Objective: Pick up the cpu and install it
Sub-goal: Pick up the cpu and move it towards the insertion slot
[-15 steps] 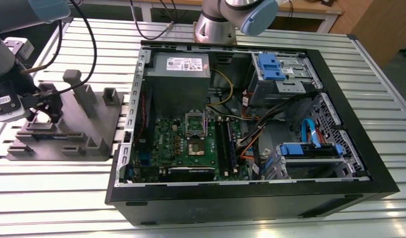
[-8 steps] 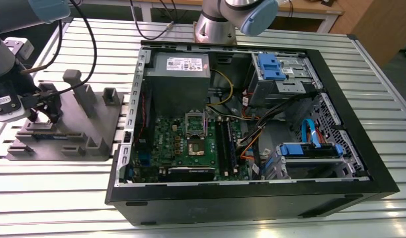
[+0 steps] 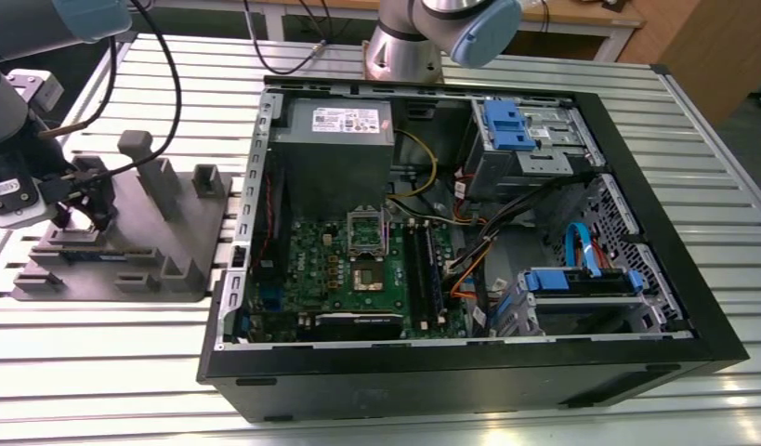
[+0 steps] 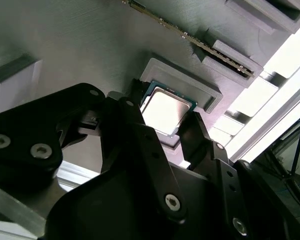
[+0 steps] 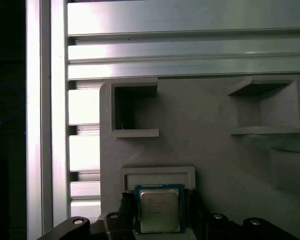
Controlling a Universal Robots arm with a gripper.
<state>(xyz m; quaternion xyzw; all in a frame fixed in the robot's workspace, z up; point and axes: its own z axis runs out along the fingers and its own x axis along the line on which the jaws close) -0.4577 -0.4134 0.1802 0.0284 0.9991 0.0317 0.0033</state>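
Black gripper is down over the cpu, a small silvery chip lying in a shallow square recess of a grey parts fixture, as seen in the second wrist view; whether the pincer is clamped on the chip or stands apart from it cannot be told. In the first wrist view the cpu lies flat at the recess with its metal top up, near two box-shaped holders on the same fixture. In the exterior view, the gripper and fixture sit at the exterior view's left on a slatted aluminium table. At the middle lies an open computer case, holding a grey power supply and, below it in the picture, a dark green motherboard with its processor socket. Blue drive brackets sit toward the exterior view's right.
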